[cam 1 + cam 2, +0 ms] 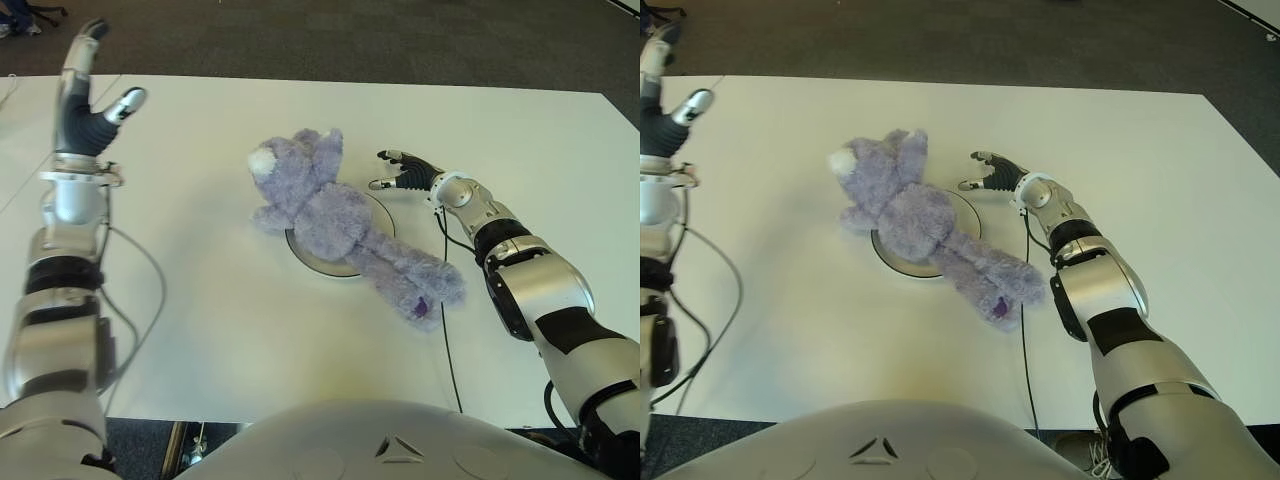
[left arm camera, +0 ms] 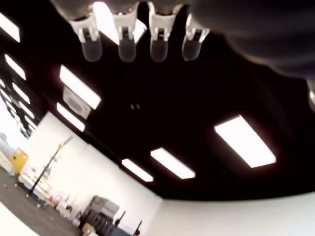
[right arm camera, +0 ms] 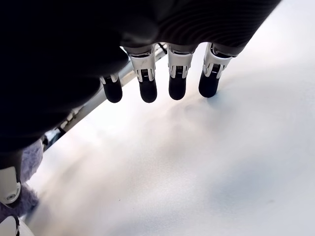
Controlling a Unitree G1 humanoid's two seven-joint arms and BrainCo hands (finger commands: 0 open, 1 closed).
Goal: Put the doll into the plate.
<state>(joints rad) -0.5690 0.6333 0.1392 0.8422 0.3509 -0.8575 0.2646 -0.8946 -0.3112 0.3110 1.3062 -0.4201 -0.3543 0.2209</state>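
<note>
A purple plush doll point(image 1: 335, 220) lies face down across a white plate point(image 1: 318, 261) in the middle of the white table; its head points to the far left and its legs hang over the plate's near right rim onto the table. My right hand point(image 1: 402, 171) hovers just right of the doll's upper body, fingers point(image 3: 177, 83) spread and holding nothing, not touching the doll. My left hand point(image 1: 92, 95) is raised at the far left of the table, fingers point(image 2: 127, 46) straight and pointing up, nothing in it.
The white table point(image 1: 200, 300) spreads around the plate. A black cable point(image 1: 446, 330) runs from my right wrist toward the table's near edge. Dark carpet point(image 1: 350, 40) lies beyond the far edge.
</note>
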